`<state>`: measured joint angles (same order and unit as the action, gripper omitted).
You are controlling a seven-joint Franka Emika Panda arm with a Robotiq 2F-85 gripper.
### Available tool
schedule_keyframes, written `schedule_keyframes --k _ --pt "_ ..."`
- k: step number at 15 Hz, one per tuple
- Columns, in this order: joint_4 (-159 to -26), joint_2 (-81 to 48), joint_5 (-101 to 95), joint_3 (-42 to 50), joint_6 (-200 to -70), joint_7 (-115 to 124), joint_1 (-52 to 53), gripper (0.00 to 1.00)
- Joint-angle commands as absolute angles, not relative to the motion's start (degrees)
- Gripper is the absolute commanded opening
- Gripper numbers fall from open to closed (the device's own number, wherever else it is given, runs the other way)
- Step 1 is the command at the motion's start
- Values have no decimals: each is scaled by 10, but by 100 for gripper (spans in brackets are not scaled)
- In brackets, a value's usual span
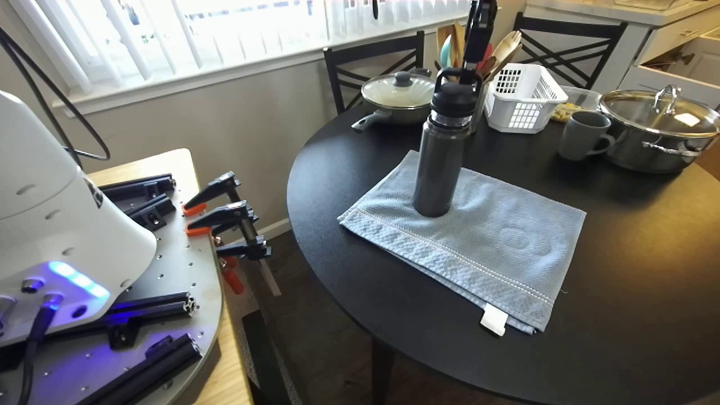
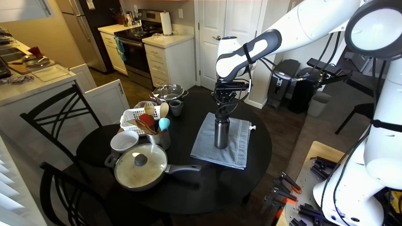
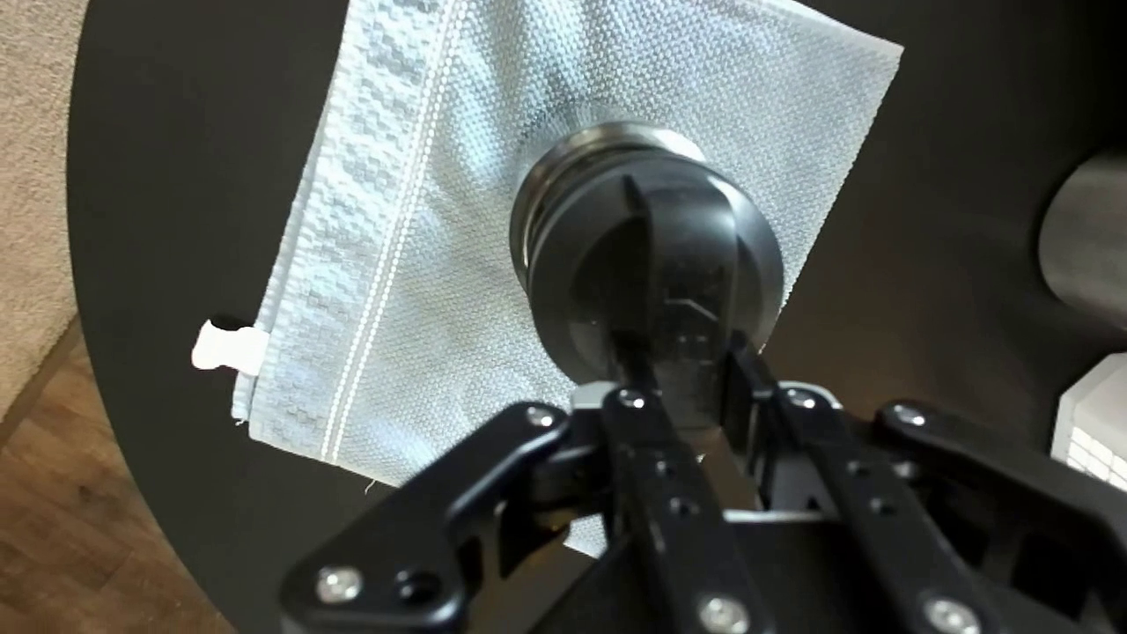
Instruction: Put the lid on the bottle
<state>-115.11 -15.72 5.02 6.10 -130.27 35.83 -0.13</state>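
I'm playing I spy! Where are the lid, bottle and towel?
Lid (image 1: 454,101): in an exterior view, its rounded side.
Bottle (image 2: 221,134): in an exterior view, its body.
Towel (image 3: 458,299): wrist view, a bare part.

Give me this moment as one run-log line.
tool: closed on handle of lid | lid: atop bottle, shiny band showing beneath | bottle: upright on light blue towel | screwed down: cannot tell

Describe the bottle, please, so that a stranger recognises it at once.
On the round black table lies a folded blue-grey towel. The bottle stands on it, a tall dark grey cylinder beneath a black lid. Unlike the shorter grey mug, it has no side handle.
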Motion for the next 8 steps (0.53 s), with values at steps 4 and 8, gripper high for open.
schedule_keyframes --k 4,8 --pt "-1166 -156 35 63 -1307 372 7 6" --pt "-1180 -161 24 69 -1314 378 9 6"
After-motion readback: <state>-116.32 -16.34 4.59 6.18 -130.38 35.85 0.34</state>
